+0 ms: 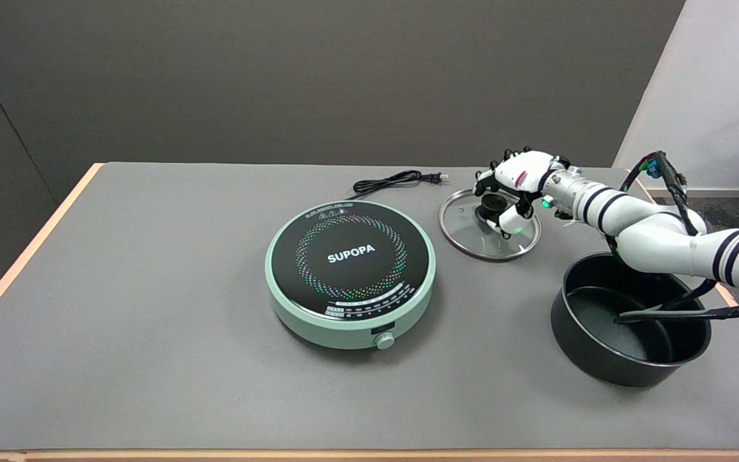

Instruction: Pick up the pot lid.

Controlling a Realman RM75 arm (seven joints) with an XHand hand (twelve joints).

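While right hand (512, 189) hovers over pot lid (490, 224), fingers curled around black knob (491, 204), I can't tell if grip closed. Lid flat on table directly beneath hand. Glass: rigid, slick, breakable. I'd take knob only.

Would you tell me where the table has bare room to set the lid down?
Bare patches: left of the induction cooker, and the front strip before the cooker and pot. Crowded: the right side, where the right hand sits over the glass lid, beside the power cord.
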